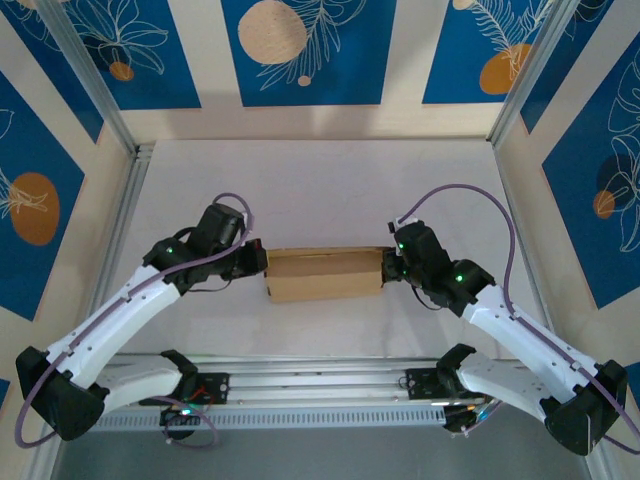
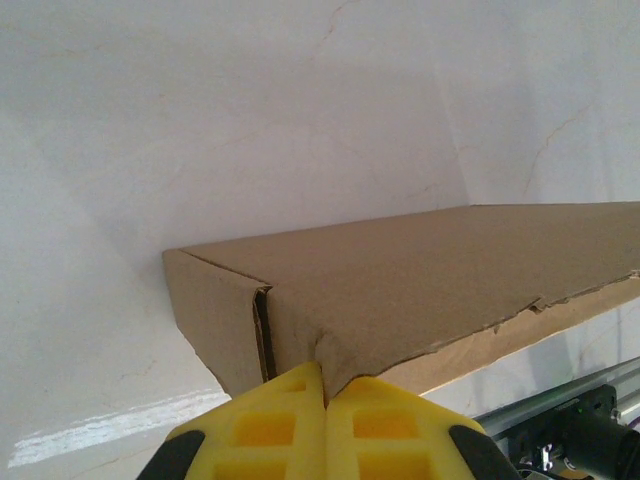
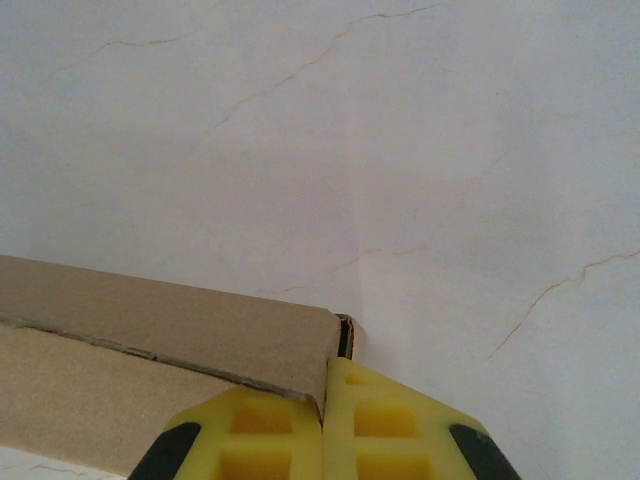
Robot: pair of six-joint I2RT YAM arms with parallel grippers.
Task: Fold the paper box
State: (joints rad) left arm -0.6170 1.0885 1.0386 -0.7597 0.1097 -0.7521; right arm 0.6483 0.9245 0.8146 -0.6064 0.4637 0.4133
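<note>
The paper box, plain brown cardboard, is held up as a shallow closed shape over the middle of the white table, long side left to right. My left gripper meets its left end and my right gripper its right end. In the left wrist view the yellow fingers are shut, and the lid's corner dips into the seam between them; the left gripper pinches it. In the right wrist view the right gripper is shut the same way on the lid's end corner of the box.
An aluminium rail runs along the near edge between the arm bases, and shows in the left wrist view. Metal frame posts and patterned walls close in the left, right and back of the white table.
</note>
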